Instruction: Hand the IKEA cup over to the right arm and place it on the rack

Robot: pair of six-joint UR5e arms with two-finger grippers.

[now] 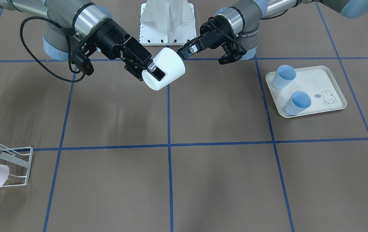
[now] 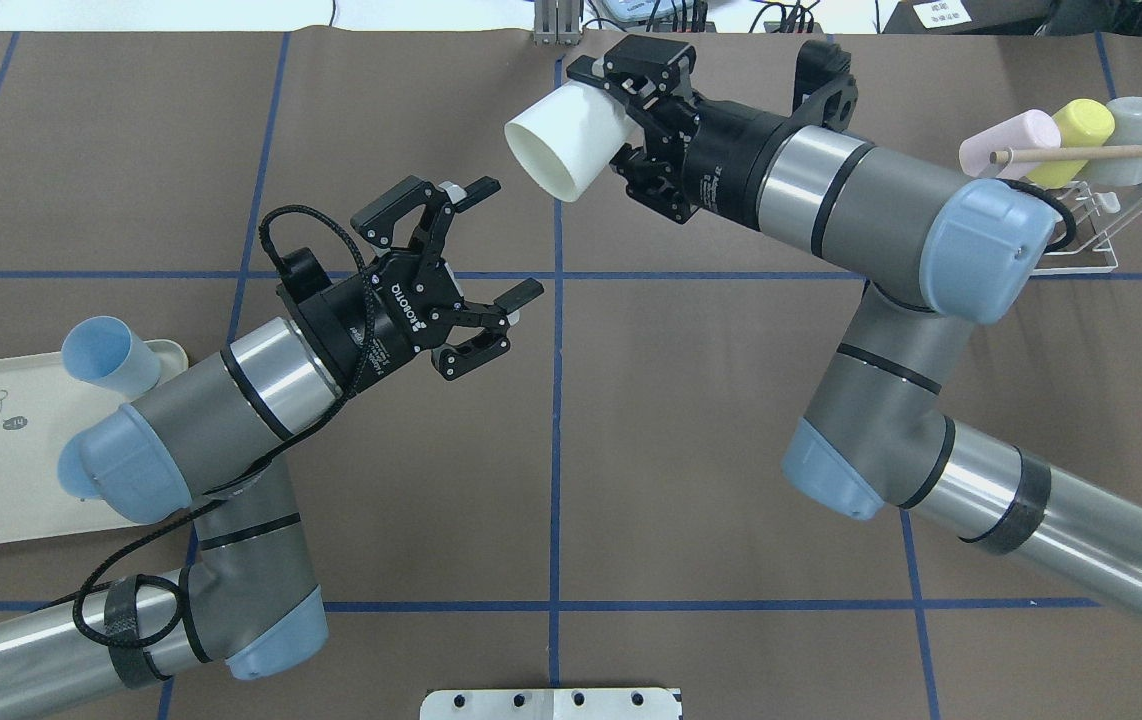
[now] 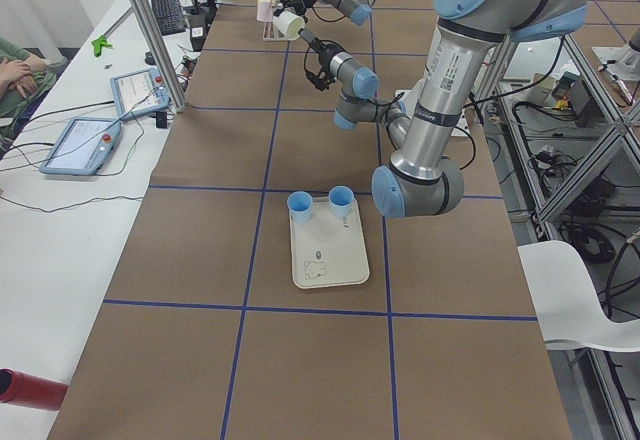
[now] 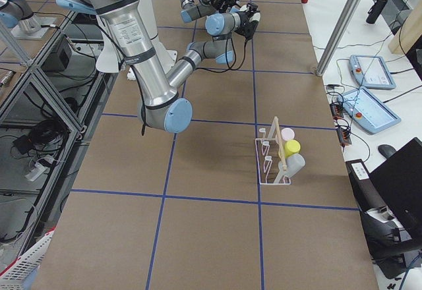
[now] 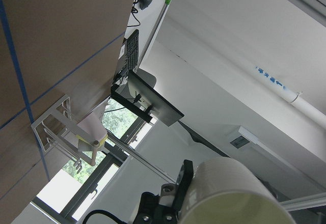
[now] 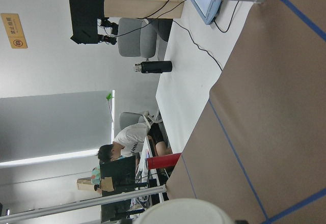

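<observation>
A white IKEA cup hangs tilted above the table's middle, its open mouth turned toward the left arm. My right gripper is shut on its base end, one finger lying across the outside wall. My left gripper stands open, a short gap from the cup and touching nothing. In the left wrist view the cup fills the bottom edge. The white wire rack with its wooden dowel stands at the table's right end, beyond the right arm.
Pink, yellow and grey cups hang on the rack. A cream rabbit-print tray with two blue cups sits on the robot's left side. Operators' tablets lie on a side desk. A person sits far off.
</observation>
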